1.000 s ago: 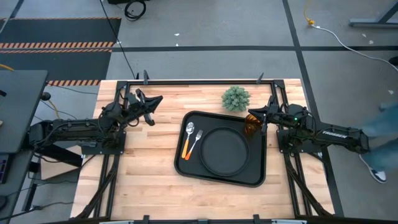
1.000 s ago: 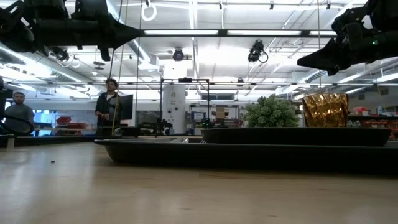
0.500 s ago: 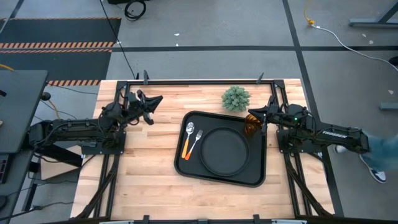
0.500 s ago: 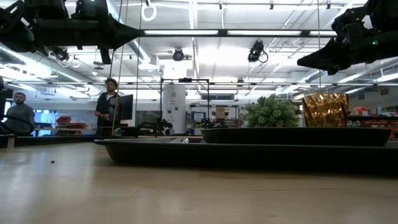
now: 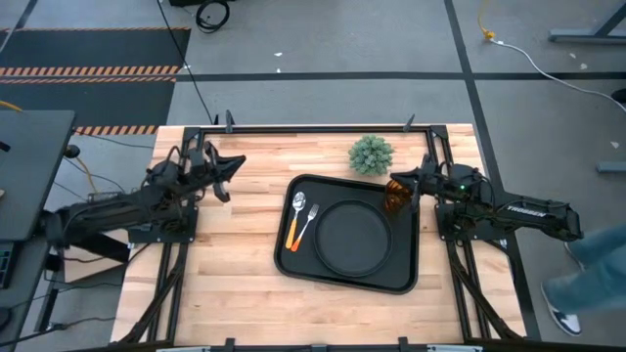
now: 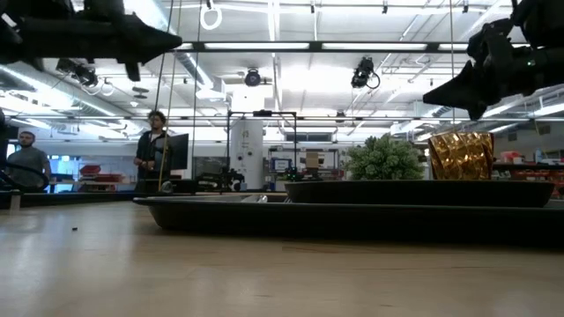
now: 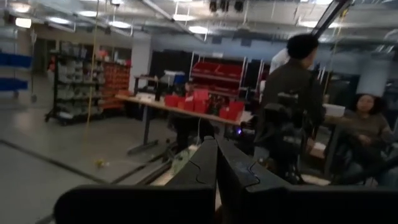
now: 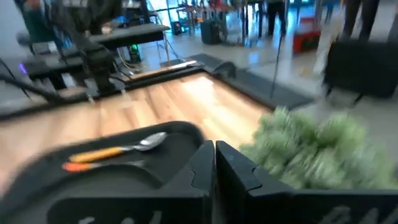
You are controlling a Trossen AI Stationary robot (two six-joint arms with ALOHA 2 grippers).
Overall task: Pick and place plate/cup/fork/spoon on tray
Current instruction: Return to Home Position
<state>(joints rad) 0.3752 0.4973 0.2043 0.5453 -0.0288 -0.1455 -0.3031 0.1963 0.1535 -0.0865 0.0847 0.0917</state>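
Four pieces already sit on the tray (image 5: 344, 277): plate (image 5: 352, 236), fork (image 5: 291, 233), spoon (image 5: 299, 206), cup (image 5: 395, 195). We judge nothing remains. Our right gripper (image 5: 394, 179) above the cup and left gripper (image 5: 235, 162) over the counter (image 5: 225, 284) are closed, empty.

Floor (image 5: 323, 39): grey concrete, crossed by dark tape lines. A black mat (image 5: 93, 54) with orange hazard striping lies beside the tabletop (image 5: 245, 284), which is pale wood planks in a black frame. A yellow cable (image 5: 509, 44) trails across the floor. Ceiling strip lights (image 6: 264, 46) are lit. Shelving (image 7: 78, 84) with orange bins lines one wall. A work table (image 7: 180, 109) carries red bins. Two people (image 6: 154, 150) stand in the far room; another person (image 7: 367, 134) is seated.
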